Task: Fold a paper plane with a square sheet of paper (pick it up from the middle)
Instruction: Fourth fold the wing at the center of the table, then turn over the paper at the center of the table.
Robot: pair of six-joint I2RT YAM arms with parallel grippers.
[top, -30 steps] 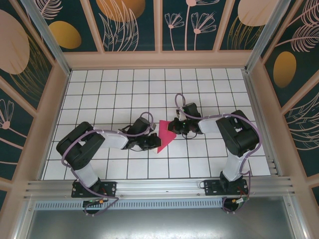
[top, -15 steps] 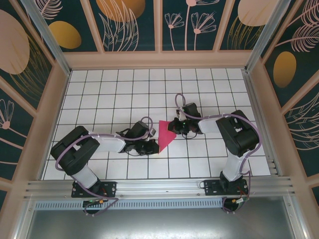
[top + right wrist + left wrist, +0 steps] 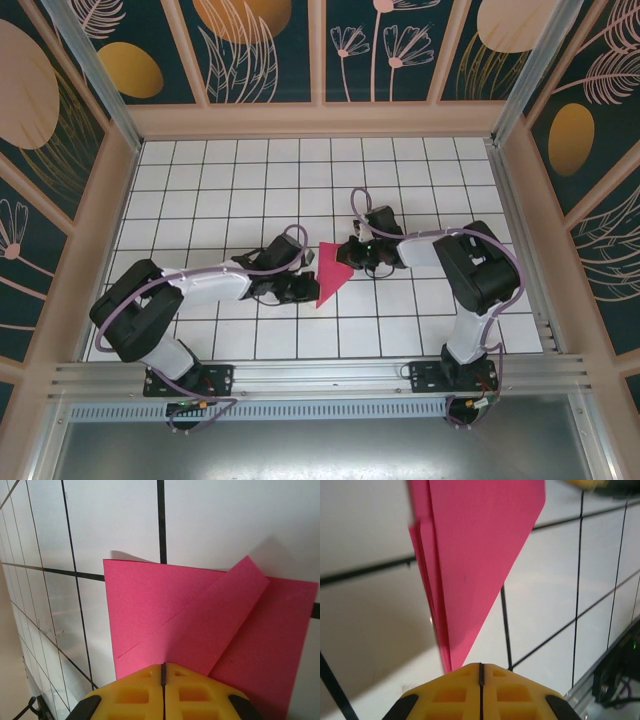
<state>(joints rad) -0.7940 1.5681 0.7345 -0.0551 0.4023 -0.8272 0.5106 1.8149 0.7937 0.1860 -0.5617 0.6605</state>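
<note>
Top external: pink paper (image 3: 333, 275) lies folded to a pointed wedge mid-table (image 3: 220, 190), tip toward the arm bases, w/ the left gripper (image 3: 306, 290) at its left edge and the right gripper (image 3: 350, 258) at its top-right corner. Floral wall panels (image 3: 260, 50) box the table in; metal rail (image 3: 320, 375) runs along the near edge.

Left wrist: paper (image 3: 475, 555) narrows to a tip that vanishes behind the left gripper (image 3: 480, 672), fingers together, just a seam btwn them.

Right wrist: paper (image 3: 150, 610) w/ a slanted flap (image 3: 220, 615) on top; right gripper (image 3: 163, 670) pressed together too, hiding the paper's near edge. Can't tell if either pinches the paper.
</note>
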